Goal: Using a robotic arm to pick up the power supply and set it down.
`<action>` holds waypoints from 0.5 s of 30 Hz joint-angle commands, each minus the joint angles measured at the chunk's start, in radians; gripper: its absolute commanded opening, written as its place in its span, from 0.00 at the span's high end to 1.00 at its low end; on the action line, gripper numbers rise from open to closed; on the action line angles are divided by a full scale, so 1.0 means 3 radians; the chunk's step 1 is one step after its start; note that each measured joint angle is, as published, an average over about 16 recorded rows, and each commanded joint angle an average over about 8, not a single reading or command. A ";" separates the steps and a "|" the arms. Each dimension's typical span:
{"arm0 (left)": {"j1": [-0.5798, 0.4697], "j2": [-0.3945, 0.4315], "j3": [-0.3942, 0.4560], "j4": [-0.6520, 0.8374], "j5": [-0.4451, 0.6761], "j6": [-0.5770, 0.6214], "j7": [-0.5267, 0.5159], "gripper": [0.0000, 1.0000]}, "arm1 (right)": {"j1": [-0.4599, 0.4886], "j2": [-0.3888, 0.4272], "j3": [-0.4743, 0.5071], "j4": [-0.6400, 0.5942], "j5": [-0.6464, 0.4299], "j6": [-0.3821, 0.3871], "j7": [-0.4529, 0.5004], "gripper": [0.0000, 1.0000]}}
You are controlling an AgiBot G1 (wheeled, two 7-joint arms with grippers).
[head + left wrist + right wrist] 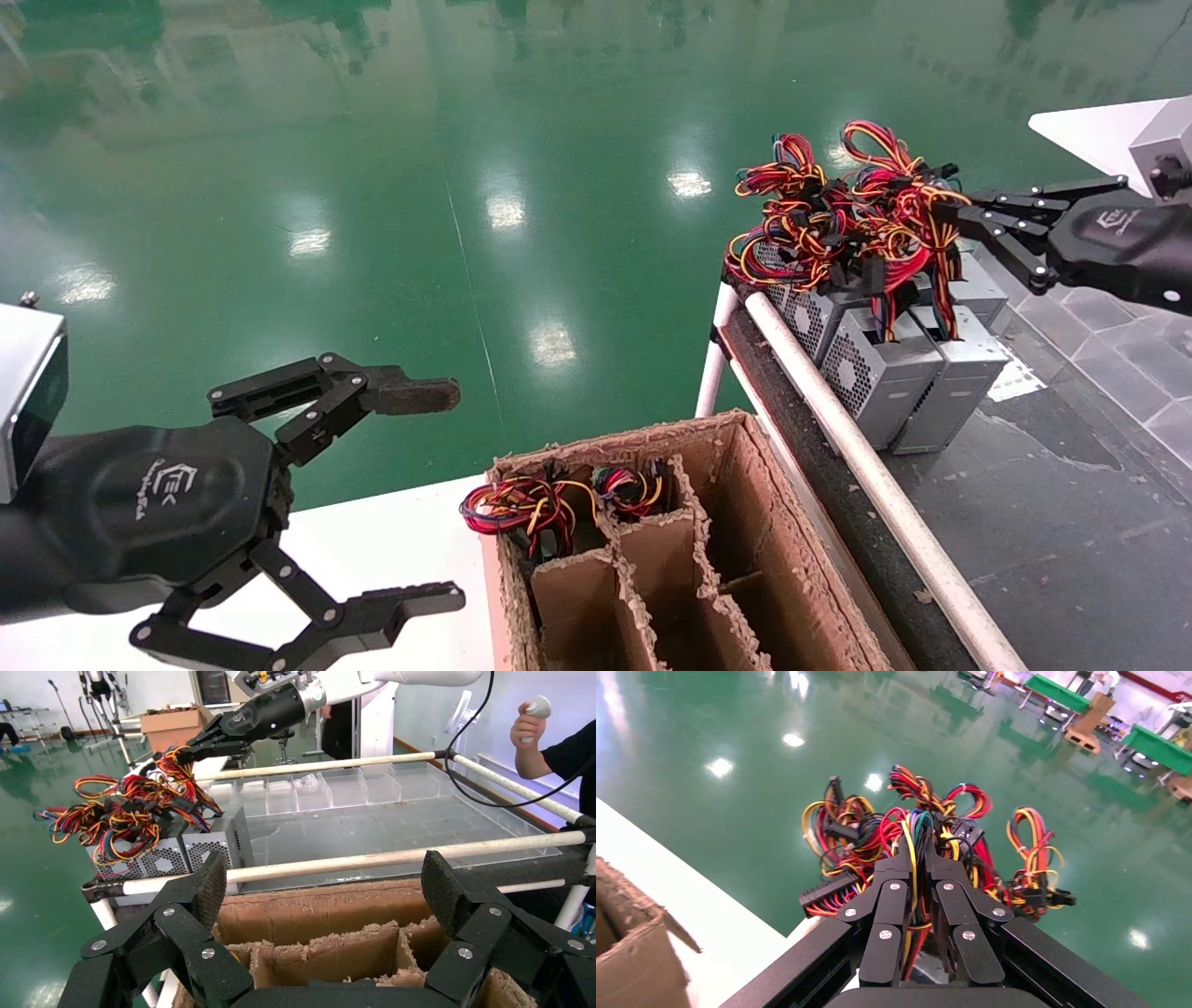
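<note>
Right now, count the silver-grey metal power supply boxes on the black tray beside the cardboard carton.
4 power supply boxes: one at the left, front-centre, front-right, rear-right. More may hide under the wire bundle.

left claw (447, 494): black linkage, white logo | right claw (959, 219): same

Glossy green floor (372, 186), rough torn cardboard box (745, 522), perforated grey metal power supply (875, 373).
</note>
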 commanded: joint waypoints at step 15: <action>0.0000 -0.0001 0.0002 0.0000 -0.0001 -0.0001 0.0001 0.00 | 0.0063 0.0036 -0.0032 -0.0150 -0.0044 -0.0172 -0.0023 0.00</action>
